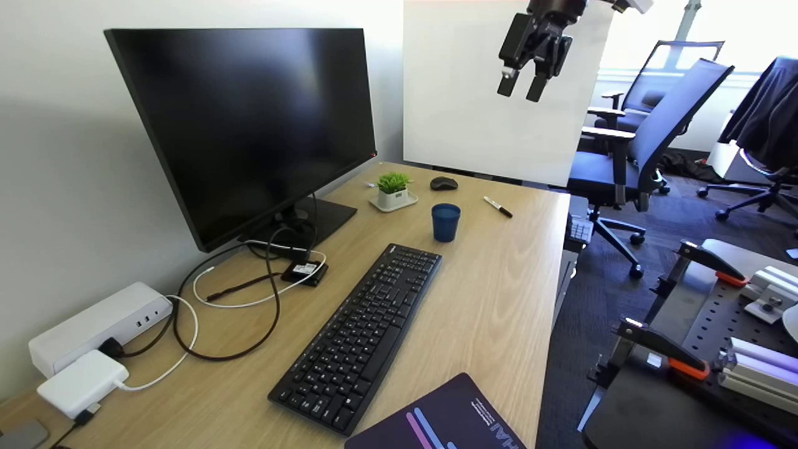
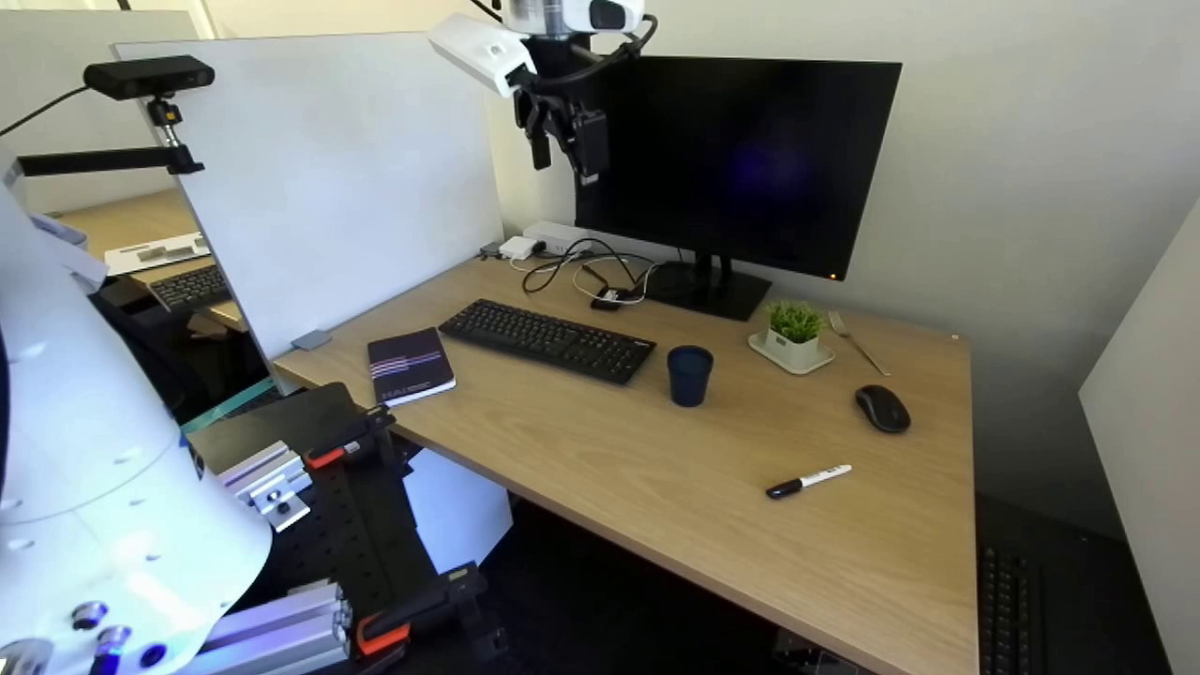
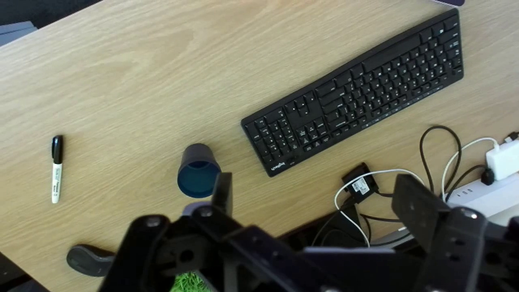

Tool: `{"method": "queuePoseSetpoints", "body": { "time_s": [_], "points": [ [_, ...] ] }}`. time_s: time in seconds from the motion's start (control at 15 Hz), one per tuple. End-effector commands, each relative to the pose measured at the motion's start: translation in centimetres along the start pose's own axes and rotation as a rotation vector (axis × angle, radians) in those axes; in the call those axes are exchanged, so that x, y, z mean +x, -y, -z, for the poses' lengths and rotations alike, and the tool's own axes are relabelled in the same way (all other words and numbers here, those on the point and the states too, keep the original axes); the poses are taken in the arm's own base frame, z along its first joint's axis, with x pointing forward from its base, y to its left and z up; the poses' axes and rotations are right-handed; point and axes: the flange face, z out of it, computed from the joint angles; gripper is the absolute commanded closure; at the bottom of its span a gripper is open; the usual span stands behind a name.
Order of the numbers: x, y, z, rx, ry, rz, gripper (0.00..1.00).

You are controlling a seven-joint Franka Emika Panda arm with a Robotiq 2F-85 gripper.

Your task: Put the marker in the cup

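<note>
Against a pale wall (image 2: 1022, 216), the wooden table (image 2: 581, 422) spreads across an exterior view, with a dark monitor (image 2: 741, 159) in the upper middle, the keyboard (image 2: 548, 339) left of centre, a potted plant (image 2: 794, 330) on a white dish (image 2: 822, 359) and a mouse (image 2: 883, 409) toward the right, and the dark blue cup (image 2: 690, 377) upright between the keyboard and the marker (image 2: 808, 482). The marker lies at the lower right there, apart from the cup, its long axis slanting from the black cap (image 2: 784, 489) at lower left to the white end (image 2: 834, 472) at upper right. In an exterior view the pincer (image 1: 521, 88) hangs toward the upper right, released, its fingers (image 1: 537, 88) well parted.
</note>
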Motion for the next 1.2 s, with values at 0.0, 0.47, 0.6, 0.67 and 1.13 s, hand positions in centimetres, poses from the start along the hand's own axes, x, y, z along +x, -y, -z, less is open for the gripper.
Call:
{"method": "queuePoseSetpoints", "body": {
  "time_s": [0.0, 0.47, 0.6, 0.67, 1.13],
  "points": [
    [1.3, -2.4, -2.9, -0.075, 0.02, 0.017, 0.0],
    [4.3, -11.5, -10.9, -0.172, 0.092, -0.091, 0.0],
    [5.0, -14.4, -12.9, -0.18, 0.12, -0.154, 0.0],
    [5.4, -16.0, -14.0, -0.188, 0.137, -0.187, 0.0],
    [8.0, -23.8, -21.7, -0.239, 0.2, -0.351, 0.0]
  ]
}}
